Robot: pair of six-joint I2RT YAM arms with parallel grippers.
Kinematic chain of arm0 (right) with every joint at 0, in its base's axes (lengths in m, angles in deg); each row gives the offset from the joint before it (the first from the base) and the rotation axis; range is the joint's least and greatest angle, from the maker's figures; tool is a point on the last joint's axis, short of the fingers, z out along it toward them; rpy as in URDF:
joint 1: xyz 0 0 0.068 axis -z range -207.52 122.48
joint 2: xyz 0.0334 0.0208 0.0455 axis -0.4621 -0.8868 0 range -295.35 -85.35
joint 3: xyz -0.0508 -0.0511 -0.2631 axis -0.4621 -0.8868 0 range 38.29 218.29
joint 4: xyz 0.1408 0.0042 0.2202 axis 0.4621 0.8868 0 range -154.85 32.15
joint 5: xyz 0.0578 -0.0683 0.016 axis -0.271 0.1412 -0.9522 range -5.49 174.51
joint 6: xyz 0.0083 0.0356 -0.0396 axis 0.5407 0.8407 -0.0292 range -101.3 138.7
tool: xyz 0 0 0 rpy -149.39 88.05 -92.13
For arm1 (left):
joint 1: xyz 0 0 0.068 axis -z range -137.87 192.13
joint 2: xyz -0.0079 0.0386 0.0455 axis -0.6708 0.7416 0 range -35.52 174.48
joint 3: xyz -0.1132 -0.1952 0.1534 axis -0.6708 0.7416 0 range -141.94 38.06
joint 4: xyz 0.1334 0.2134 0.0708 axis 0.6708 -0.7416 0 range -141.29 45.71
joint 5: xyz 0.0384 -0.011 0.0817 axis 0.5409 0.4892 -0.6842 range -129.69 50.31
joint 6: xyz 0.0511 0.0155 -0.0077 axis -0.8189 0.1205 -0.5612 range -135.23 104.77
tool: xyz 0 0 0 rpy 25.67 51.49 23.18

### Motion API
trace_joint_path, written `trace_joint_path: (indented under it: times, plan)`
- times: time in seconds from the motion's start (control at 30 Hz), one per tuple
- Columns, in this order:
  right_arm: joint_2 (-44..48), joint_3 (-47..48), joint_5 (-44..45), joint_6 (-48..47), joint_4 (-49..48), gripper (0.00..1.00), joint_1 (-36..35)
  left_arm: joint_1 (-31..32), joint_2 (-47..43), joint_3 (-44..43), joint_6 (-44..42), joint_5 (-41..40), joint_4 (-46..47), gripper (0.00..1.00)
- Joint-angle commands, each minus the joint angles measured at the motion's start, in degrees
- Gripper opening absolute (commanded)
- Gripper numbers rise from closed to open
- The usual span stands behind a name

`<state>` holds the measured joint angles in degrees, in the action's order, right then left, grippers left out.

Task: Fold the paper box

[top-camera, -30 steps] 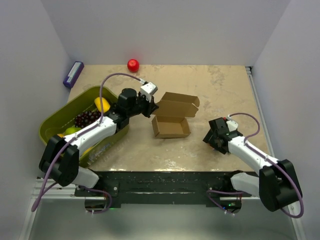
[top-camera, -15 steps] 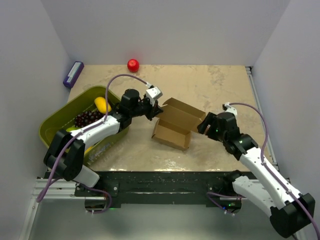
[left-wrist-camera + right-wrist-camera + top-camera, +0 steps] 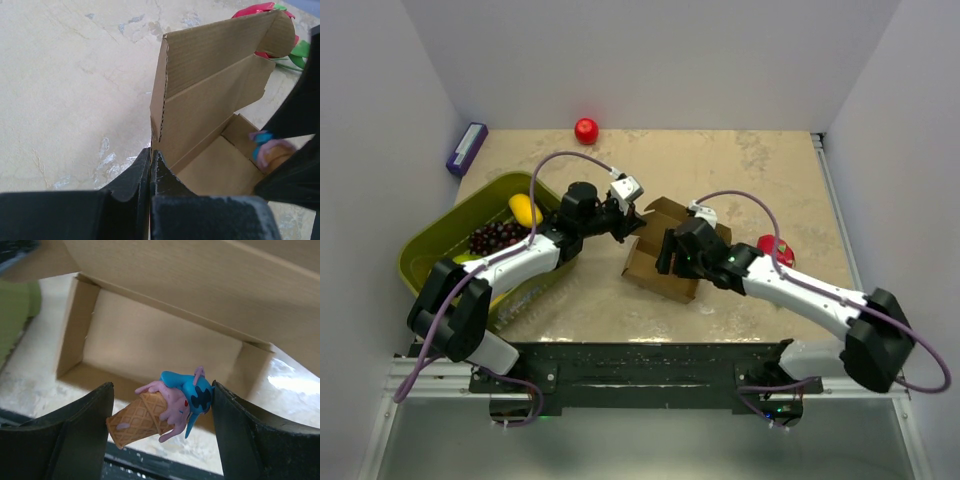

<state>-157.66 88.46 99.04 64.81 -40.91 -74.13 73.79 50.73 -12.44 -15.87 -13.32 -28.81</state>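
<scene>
Right tool (image 3: 161, 407), jaws wide, grips a toy ice-cream cone (image 3: 145, 417) just above the open paper box (image 3: 658, 268), which sits mid-surface (image 3: 760, 170). Left tool (image 3: 151, 172), pinched fully closed, holds the box's raised lid edge. Left of the box is an olive fruit basket (image 3: 430, 245). To its right, a red-and-green object (image 3: 776, 246) is half hidden by the right arm. Far beyond lies a red ball (image 3: 586, 130).

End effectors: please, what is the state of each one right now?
Left end effector: closed on the paper box edge.
Right end effector: holding a toy ice cream cone.
</scene>
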Motion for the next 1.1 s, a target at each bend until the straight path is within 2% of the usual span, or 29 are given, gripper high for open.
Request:
trace_joint_path:
  times: [0.0, 0.2, 0.3, 0.4, 0.43, 0.57, 0.8, 0.9, 1.07]
  plan:
    - [-8.35, 4.49, 1.74, 2.05, -3.11, 0.39, -0.24, 0.16, -1.62, 0.14, 0.29, 0.44, 3.41, 0.0]
    - [-11.44, 2.57, 2.61, 5.92, -5.22, 0.43, -0.32, 0.33, -1.53, 0.14, 1.87, 0.0, 3.67, 0.0]
    - [-12.15, 1.77, 3.14, 7.5, -7.07, 0.49, -0.32, 0.25, -1.01, 0.14, 2.66, 0.61, 4.2, 0.0]
    - [-13.9, 1.95, 3.32, 7.68, -6.81, 0.58, -0.41, 0.59, -0.3, 0.14, 3.28, 1.23, 4.82, 0.0]
    - [-14.69, 1.95, 3.49, 7.68, -6.54, 0.66, -0.41, 0.77, 0.05, 0.14, 3.28, 1.23, 4.82, 0.0]
    - [-14.44, 1.42, 4.02, 7.51, -6.02, 0.85, -0.41, 0.95, 0.66, 0.23, 3.11, 1.14, 4.91, 0.0]
    - [-12.85, 2.47, 4.99, 5.32, -4.0, 0.95, -0.41, 0.95, 1.89, -0.56, 2.05, 5.44, 4.9, 0.0]
    - [-10.93, 3.18, 4.29, 4.0, -2.68, 0.96, -0.5, 0.95, 2.77, -1.26, 0.91, 5.62, 3.59, 0.0]
    - [-0.66, -0.06, 1.92, -0.83, -6.18, 0.94, -0.85, 0.95, 2.86, -1.79, -2.51, 3.25, 1.13, 0.0]
